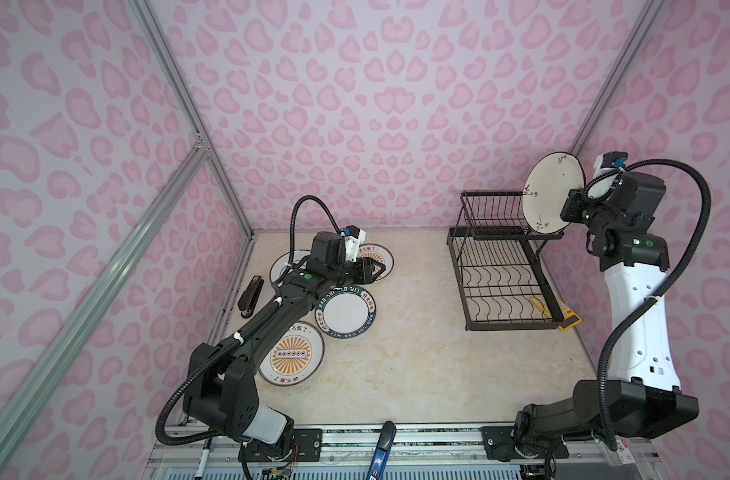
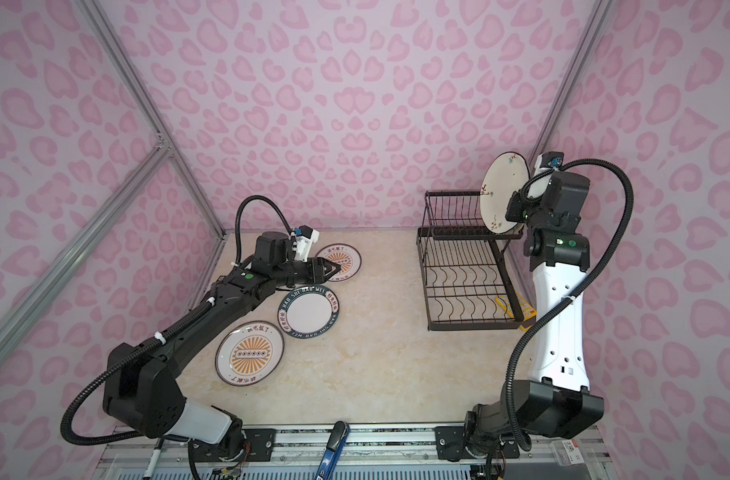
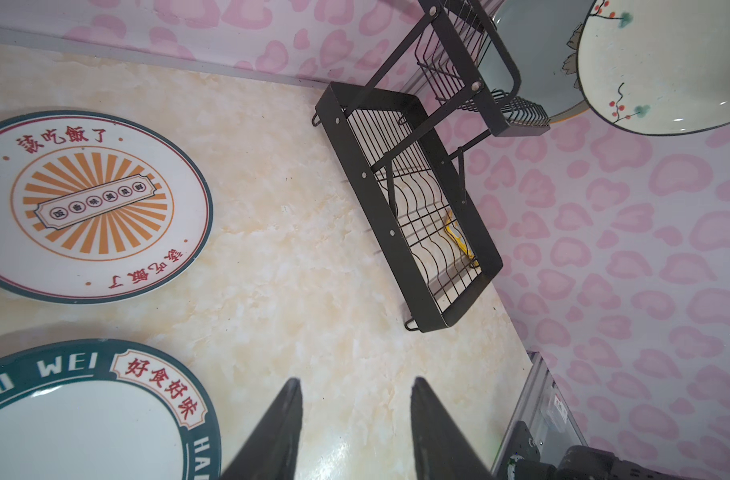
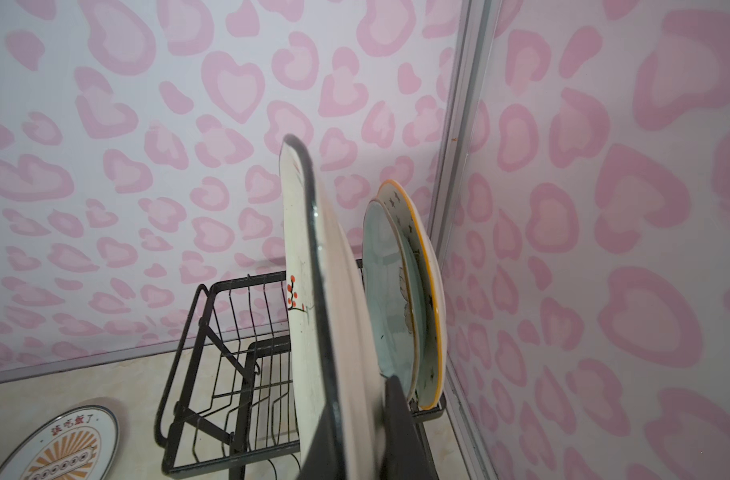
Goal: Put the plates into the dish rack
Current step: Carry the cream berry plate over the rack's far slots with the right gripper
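Firmly, the right gripper (image 4: 361,411) clamps the upright cream sprigged plate (image 1: 552,191) above the dish rack (image 1: 513,325); the left gripper (image 3: 356,382) has its jaws apart, empty

Frame centre: the right gripper (image 4: 357,397) clamps the cream sprigged plate (image 4: 309,257) on edge, one dark finger (image 4: 398,424) on each face. Just behind it, right of centre, the pale blue plate (image 4: 386,291) and the orange-rimmed starry plate (image 4: 432,307) stand upright, touching, in the dish rack (image 4: 180,399). Lower left corner: an orange-sunburst plate (image 4: 60,449) lies flat on the marbled tabletop (image 4: 85,382).
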### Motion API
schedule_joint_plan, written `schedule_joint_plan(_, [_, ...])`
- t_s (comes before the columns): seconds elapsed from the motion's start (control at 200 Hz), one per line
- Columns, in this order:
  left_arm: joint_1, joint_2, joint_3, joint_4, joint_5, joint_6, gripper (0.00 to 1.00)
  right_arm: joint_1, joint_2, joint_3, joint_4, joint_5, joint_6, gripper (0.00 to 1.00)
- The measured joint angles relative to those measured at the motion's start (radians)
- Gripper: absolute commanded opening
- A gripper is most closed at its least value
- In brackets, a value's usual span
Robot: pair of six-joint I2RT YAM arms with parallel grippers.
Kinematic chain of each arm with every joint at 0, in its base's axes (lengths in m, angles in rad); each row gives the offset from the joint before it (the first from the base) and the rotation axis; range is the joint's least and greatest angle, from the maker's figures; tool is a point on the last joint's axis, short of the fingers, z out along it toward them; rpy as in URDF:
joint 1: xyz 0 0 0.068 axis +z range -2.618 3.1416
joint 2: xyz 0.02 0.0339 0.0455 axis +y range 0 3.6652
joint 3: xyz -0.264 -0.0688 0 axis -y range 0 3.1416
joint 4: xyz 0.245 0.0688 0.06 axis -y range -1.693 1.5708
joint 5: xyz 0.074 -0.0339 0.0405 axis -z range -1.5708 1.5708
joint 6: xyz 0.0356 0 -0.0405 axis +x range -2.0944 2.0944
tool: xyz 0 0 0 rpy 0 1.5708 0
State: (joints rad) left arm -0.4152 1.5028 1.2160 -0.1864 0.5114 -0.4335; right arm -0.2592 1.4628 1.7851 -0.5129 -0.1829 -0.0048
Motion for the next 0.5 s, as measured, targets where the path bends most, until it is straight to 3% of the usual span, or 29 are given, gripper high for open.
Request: schedule_joint_plan(0.5, [0.0, 0.005, 0.001, -0.002, -0.008, 0.014, 0.45, 0.002, 0.121, 0.037, 0.085, 0.061, -0.129, 0.0])
